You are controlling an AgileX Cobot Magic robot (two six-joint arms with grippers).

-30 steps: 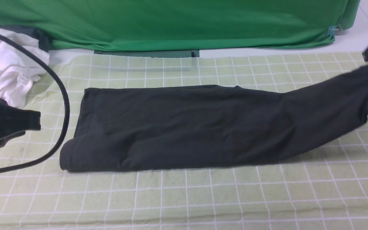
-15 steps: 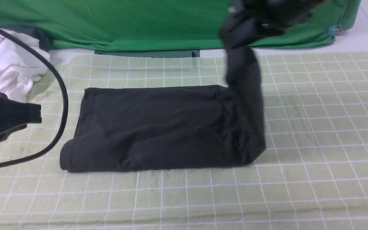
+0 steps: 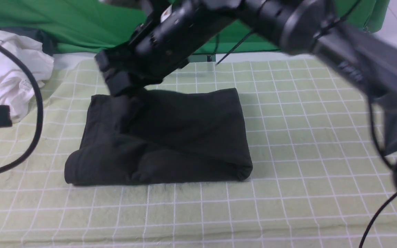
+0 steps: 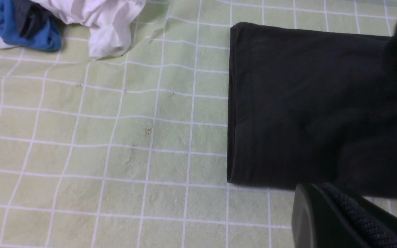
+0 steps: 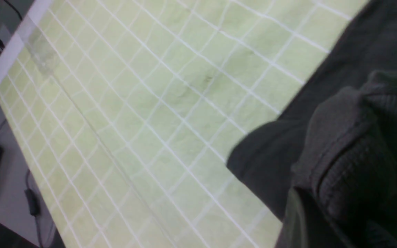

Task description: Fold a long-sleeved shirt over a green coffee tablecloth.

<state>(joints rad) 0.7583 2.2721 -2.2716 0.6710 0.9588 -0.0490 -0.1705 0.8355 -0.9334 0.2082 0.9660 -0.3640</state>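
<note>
Rectangle of black shirt [image 3: 171, 137] on gridded tablecloth [image 3: 288, 206].

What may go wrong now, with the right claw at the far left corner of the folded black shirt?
1. The right claw appears to grip the long-sleeved shirt by a bunched ribbed edge; lifting without opening fully might drag the top layer back.
2. The top layer lies skewed, leaving the left part uncovered, so the fold may end uneven.
</note>
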